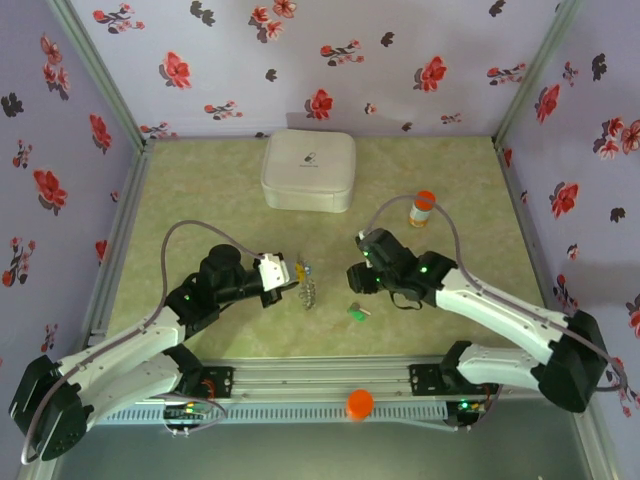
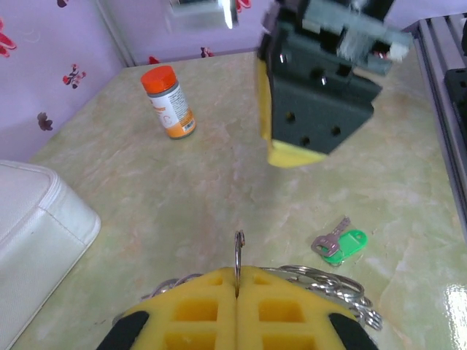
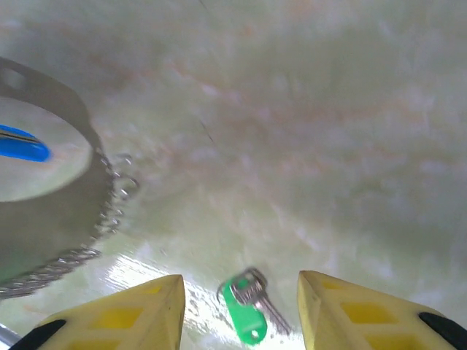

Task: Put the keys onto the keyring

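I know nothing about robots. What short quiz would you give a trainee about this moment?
1. True or false: the left gripper is shut on the keyring.
2. What lies on the table between the fingers of the open right gripper, seen from its wrist camera?
A. a green key
B. a coin
C. a spoon
3. Fill the gap: the bottle has an ___ cap.

Key: 1 true; 2 A; 3 orange.
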Motion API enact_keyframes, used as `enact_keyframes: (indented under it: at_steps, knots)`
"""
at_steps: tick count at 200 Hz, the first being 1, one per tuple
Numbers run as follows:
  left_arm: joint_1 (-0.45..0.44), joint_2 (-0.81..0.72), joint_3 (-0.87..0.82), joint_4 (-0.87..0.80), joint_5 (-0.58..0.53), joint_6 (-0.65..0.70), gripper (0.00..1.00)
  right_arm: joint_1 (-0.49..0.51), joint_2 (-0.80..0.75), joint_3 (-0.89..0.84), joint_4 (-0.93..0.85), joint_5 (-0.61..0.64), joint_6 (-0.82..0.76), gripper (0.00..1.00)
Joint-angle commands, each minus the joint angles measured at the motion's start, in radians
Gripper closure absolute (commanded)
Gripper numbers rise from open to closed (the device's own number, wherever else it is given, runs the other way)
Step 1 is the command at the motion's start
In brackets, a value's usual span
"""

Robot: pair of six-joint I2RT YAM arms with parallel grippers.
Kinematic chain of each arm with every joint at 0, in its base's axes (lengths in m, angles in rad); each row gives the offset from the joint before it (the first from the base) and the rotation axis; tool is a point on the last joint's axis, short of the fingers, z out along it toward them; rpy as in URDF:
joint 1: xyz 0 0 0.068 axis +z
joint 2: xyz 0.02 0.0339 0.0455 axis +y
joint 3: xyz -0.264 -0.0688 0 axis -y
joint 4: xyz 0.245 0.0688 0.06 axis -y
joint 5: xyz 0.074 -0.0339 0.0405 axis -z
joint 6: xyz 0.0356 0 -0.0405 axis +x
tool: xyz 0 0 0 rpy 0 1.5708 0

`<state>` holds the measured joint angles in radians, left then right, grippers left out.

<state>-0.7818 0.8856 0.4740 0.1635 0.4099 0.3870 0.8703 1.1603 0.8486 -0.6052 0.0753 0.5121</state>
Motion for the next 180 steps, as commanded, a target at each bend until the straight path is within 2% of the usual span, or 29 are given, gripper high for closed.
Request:
enact_keyframes:
  at_steps: [1, 18, 48, 77, 102, 122, 145, 173, 180]
  knots:
    - [-0.005, -0.027, 0.015, 0.044, -0.026, 0.027, 1.00, 0.002, 0.072, -0.025, -0.086, -0.026, 0.246, 0.57]
    - [-0.005, -0.027, 0.010, 0.045, -0.034, 0.030, 1.00, 0.034, 0.124, -0.035, -0.039, -0.058, 0.326, 0.61]
    - [-0.005, -0.024, 0.001, 0.064, -0.036, 0.017, 1.00, 0.124, 0.117, -0.112, 0.101, 0.022, 0.601, 0.59]
    - [-0.005, -0.021, -0.009, 0.091, -0.037, 0.010, 1.00, 0.140, 0.143, -0.114, 0.092, 0.042, 0.771, 0.64]
    - [-0.005, -0.012, -0.005, 0.093, -0.038, 0.015, 1.00, 0.136, 0.198, -0.072, 0.027, 0.027, 0.839, 0.68]
    - [-0.006, -0.014, -0.008, 0.097, -0.034, 0.008, 1.00, 0.133, 0.230, -0.039, -0.042, 0.023, 0.893, 0.64]
    - [-0.007, -0.025, -0.017, 0.109, -0.031, 0.004, 1.00, 0.130, 0.259, -0.026, -0.050, -0.002, 0.926, 0.64]
    - [-0.008, -0.039, -0.023, 0.108, -0.027, -0.002, 1.00, 0.121, 0.308, -0.030, 0.006, -0.049, 0.927, 0.69]
    - [-0.008, -0.044, -0.024, 0.108, -0.025, -0.002, 1.00, 0.119, 0.315, -0.029, 0.016, -0.051, 0.926, 0.74]
